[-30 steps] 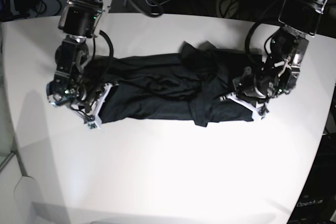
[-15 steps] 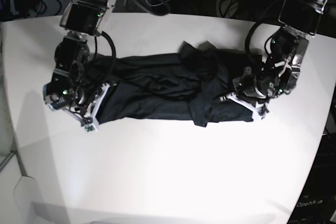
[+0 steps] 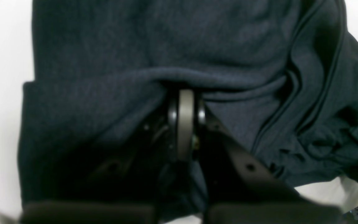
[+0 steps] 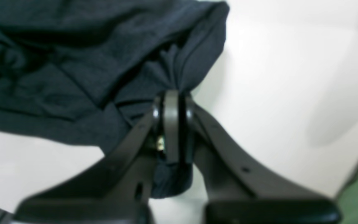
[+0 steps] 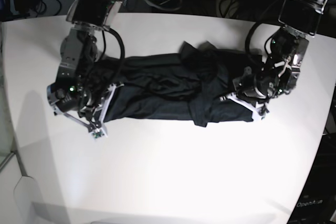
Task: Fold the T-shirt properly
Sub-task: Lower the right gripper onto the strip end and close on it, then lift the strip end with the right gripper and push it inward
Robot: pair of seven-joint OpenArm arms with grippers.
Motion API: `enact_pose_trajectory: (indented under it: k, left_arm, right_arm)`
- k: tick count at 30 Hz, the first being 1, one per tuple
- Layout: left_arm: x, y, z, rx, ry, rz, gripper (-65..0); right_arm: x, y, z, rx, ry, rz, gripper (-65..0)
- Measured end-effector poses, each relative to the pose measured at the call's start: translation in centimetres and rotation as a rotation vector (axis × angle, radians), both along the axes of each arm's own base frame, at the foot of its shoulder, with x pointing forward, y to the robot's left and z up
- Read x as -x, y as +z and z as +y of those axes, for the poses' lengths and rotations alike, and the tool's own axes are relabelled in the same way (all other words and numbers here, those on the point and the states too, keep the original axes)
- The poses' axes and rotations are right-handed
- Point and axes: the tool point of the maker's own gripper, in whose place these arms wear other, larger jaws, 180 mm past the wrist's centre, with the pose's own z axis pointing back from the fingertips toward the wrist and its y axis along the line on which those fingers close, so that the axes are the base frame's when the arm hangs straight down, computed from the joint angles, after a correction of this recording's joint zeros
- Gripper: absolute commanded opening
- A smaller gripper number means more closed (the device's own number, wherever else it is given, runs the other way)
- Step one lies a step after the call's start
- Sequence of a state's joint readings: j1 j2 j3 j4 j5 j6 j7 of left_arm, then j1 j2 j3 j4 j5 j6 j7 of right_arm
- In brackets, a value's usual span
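The T-shirt (image 5: 168,90) lies as a long band across the bench (image 5: 173,177), parallel to its far edge. Left tool (image 3: 183,102) and right tool (image 4: 171,102) each pinch one end.

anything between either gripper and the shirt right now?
Nothing visible. Both are already on it: the left gripper is shut on a fold of the T-shirt, and the right gripper is shut on a bunched corner at the other end. Only bare table surrounds it.
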State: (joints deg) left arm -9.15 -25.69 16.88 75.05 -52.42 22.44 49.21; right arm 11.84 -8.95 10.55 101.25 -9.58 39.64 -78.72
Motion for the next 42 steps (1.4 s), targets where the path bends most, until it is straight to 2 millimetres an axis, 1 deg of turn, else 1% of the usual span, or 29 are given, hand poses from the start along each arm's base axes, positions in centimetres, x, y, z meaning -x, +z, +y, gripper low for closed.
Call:
enact_pose_trajectory:
  k: [4, 9, 10, 13, 16, 19, 21, 25, 27, 29, 34, 36, 38, 40, 41, 42]
  left_arm:
    - [0.0, 0.0, 0.0, 0.001, 0.001, 0.001, -65.0]
    - [0.0, 0.0, 0.0, 0.001, 0.000, 0.001, -65.0]
    - [0.0, 0.0, 0.0, 0.001, 0.001, 0.001, -65.0]
    - [0.0, 0.0, 0.0, 0.000, 0.001, 0.000, -65.0]
    - [0.0, 0.0, 0.0, 0.001, 0.001, 0.000, -65.0]
    - [0.0, 0.0, 0.0, 0.001, 0.001, 0.000, -65.0]
    - [0.0, 0.0, 0.0, 0.000, 0.001, 0.001, -65.0]
    - [0.0, 0.0, 0.0, 0.001, 0.001, 0.000, -65.0]
    - [0.0, 0.0, 0.0, 0.001, 0.001, 0.001, -65.0]
    - [0.0, 0.0, 0.0, 0.001, 0.001, 0.000, -65.0]
    - [0.0, 0.0, 0.0, 0.001, 0.000, 0.001, -65.0]
    - [0.0, 0.0, 0.0, 0.001, 0.001, 0.001, -65.0]
    - [0.0, 0.0, 0.0, 0.001, 0.001, 0.000, -65.0]
    - [0.0, 0.0, 0.0, 0.001, 0.001, -0.002, -65.0]
    - [0.0, 0.0, 0.0, 0.001, 0.001, -0.002, -65.0]
    - [0.0, 0.0, 0.0, 0.001, 0.001, -0.002, -65.0]
  right_arm:
    - [0.2, 1.7, 0.3, 0.038, 0.021, -0.038, -64.0]
    - [-0.2, 2.3, 1.8, 0.033, 0.072, -0.064, -64.0]
    - [-0.2, 2.4, 2.4, 0.011, 0.088, -0.067, -64.0]
    - [-0.3, 2.7, 4.9, -0.111, 0.149, -0.096, -64.0]
    - [0.1, 2.5, 6.1, -0.170, 0.175, -0.092, -64.0]
    - [0.0, 3.1, 7.5, -0.245, 0.208, -0.113, -64.0]
    - [0.0, 3.3, 7.9, -0.267, 0.218, -0.117, -63.8]
    - [0.0, 3.0, 7.7, -0.253, 0.211, -0.108, -63.4]
    - [0.1, 2.0, 6.7, -0.213, 0.177, -0.077, -60.7]
    - [0.0, 1.4, 6.1, -0.219, 0.099, -0.060, -55.3]
    - [-1.2, 1.6, 5.9, -0.258, 0.008, -0.126, -38.4]
    - [-0.9, 1.2, 5.8, -0.262, 0.004, -0.126, -33.0]
    - [-0.6, 0.8, 5.3, -0.249, 0.002, -0.116, -30.1]
    - [-0.7, 0.4, 4.5, -0.239, 0.002, -0.111, -29.4]
    - [-0.7, -0.2, 4.0, -0.219, -0.006, -0.094, -29.4]
    - [-0.6, -0.9, 3.9, -0.218, -0.013, -0.069, -29.4]
